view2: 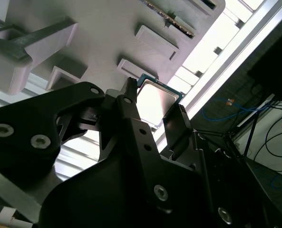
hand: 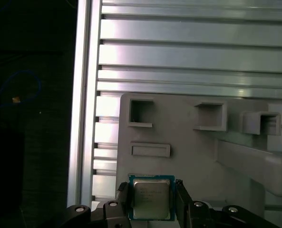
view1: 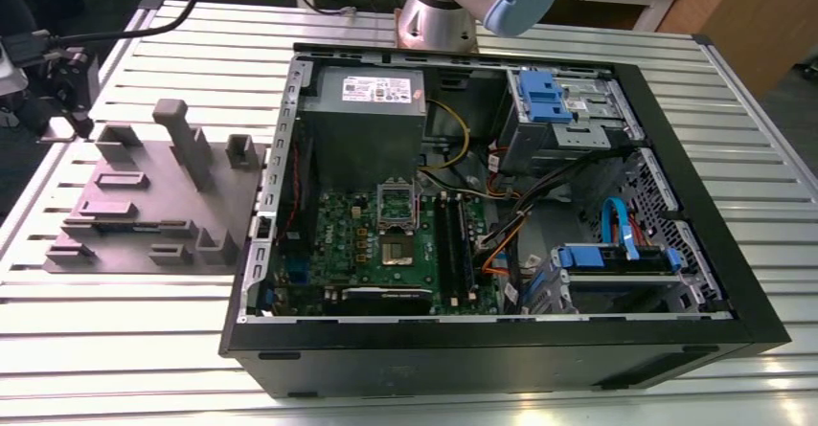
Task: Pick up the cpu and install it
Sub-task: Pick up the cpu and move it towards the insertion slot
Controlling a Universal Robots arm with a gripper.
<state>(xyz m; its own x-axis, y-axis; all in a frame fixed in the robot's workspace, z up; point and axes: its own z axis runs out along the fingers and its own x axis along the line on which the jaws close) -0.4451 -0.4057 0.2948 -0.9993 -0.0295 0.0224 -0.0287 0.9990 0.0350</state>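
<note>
First wrist view shows you the gripper (hand: 151, 186) closed on the cpu (hand: 150, 199), a finger pressed to each side edge and the metal top facing the camera. Below the hand sits the grey holder block (hand: 188, 152) on the ribbed aluminium table (hand: 193, 52). Beyond the table's edge lies dark floor (hand: 31, 166). The open computer case (view1: 715, 282) stands well apart.

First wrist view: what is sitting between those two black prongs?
The cpu, a flat silver square, sits between the fingers of the gripper, gripped by its sides, as both wrist views show.
</note>
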